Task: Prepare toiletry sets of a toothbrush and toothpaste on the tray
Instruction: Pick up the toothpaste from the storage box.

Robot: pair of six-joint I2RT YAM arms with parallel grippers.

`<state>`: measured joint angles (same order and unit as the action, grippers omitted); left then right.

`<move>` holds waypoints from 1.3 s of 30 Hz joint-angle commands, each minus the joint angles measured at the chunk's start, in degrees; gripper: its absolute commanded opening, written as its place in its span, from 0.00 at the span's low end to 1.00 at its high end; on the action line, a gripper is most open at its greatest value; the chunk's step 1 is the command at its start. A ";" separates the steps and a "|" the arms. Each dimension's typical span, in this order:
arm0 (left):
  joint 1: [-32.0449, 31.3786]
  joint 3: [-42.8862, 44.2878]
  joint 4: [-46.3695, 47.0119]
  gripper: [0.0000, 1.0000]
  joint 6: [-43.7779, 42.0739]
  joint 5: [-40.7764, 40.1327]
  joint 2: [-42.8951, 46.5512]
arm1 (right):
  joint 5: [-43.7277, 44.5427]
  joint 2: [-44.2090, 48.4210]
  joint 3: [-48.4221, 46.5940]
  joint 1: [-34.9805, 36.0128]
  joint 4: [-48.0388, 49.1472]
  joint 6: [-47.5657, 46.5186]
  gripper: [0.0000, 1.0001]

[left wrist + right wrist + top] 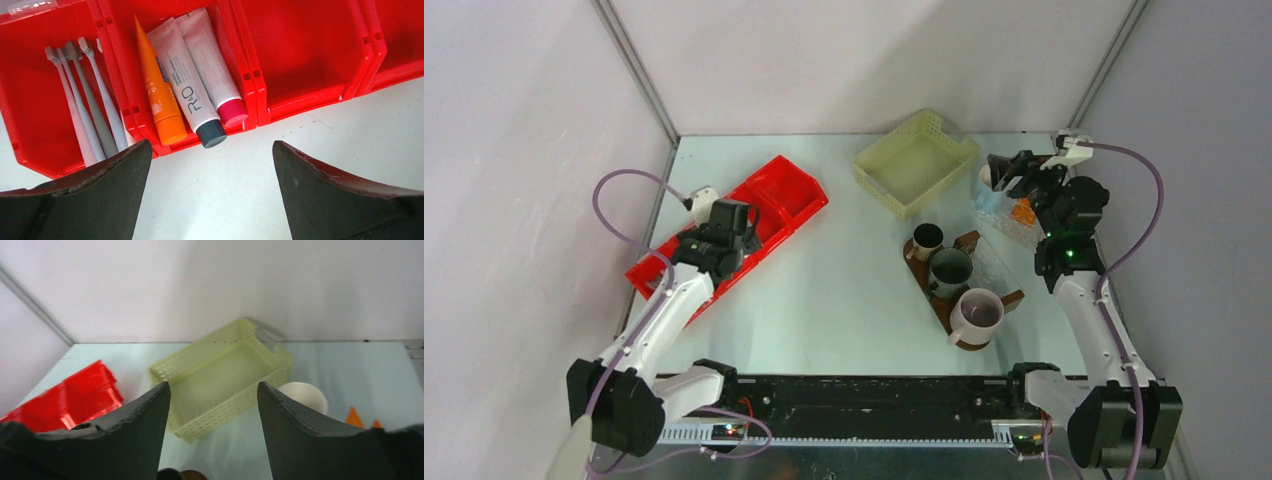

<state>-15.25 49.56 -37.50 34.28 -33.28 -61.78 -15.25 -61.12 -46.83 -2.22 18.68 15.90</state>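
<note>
Both the left end effector (211, 150) and the right end effector (214, 387) are spread and empty. The orange tube (159, 95) looks light, soft and slippery; better to pinch its flat sides near the stiffer cap.

A robot test lab: plain pale walls (864, 60) with thin grey metal corner posts (636, 70), a pale green bench (844, 290), two white-and-black robot arms (664, 320) bolted at its near edge, looping purple cables (624, 173).

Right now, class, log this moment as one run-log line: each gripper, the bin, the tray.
left gripper: open, facing toothpaste tubes in red bin | right gripper: open, empty | tray: three mugs
</note>
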 commanded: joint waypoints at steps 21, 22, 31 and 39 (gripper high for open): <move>5.27 2.52 2.15 0.66 12.95 2.21 -15.06 | 5.11 8.44 -3.51 10.56 -3.82 0.50 0.94; 5.48 2.41 2.20 0.65 13.27 2.42 -15.40 | 6.05 8.46 -3.50 10.52 -4.00 0.78 0.95; 6.85 0.61 3.94 0.60 14.92 3.89 -18.88 | 7.11 8.66 -3.51 10.65 -4.60 0.68 0.98; 7.33 1.25 0.09 0.58 17.26 3.00 -19.10 | 7.75 8.83 -3.52 10.72 -4.81 0.16 0.98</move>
<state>-8.99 51.11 -34.20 48.49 -28.80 -79.90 -8.67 -53.54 -47.64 8.14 13.78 16.51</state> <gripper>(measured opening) 0.581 0.979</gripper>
